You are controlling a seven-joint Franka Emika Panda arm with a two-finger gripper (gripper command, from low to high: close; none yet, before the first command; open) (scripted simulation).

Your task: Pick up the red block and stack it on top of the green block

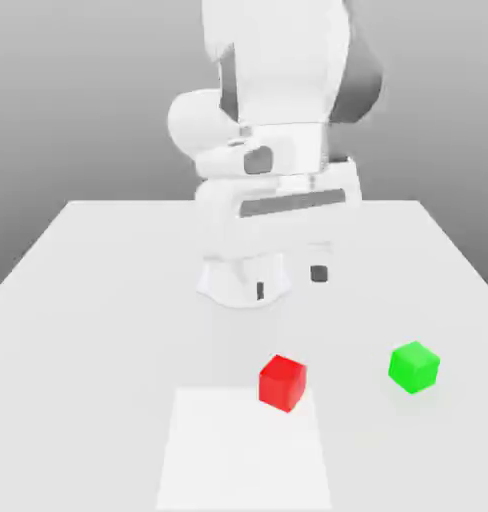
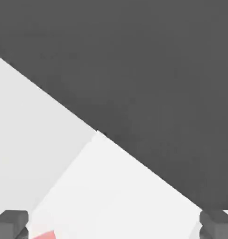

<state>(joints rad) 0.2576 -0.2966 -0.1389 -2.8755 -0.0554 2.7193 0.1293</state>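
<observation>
Claw [image 2: 114, 224] spread wide, holding nothing. Red block [image 1: 282, 381] sits mid-counter [image 1: 88, 300] nr front edge, green block [image 1: 414, 366] well apart.

The exterior view looks from in front of the arm [image 1: 273, 150], somewhat raised and tilted down across the white table [image 1: 78, 300], with the paler square patch [image 1: 244, 450] nearest the camera and a grey backdrop beyond the far edge. The hand view sits on the hand and looks out low and close between the two dark fingertips [image 2: 10, 223], across the table to its edge and the dark surround. Both views share that paler patch and the red block [image 1: 282, 381], a sliver of which shows in the hand view.
</observation>
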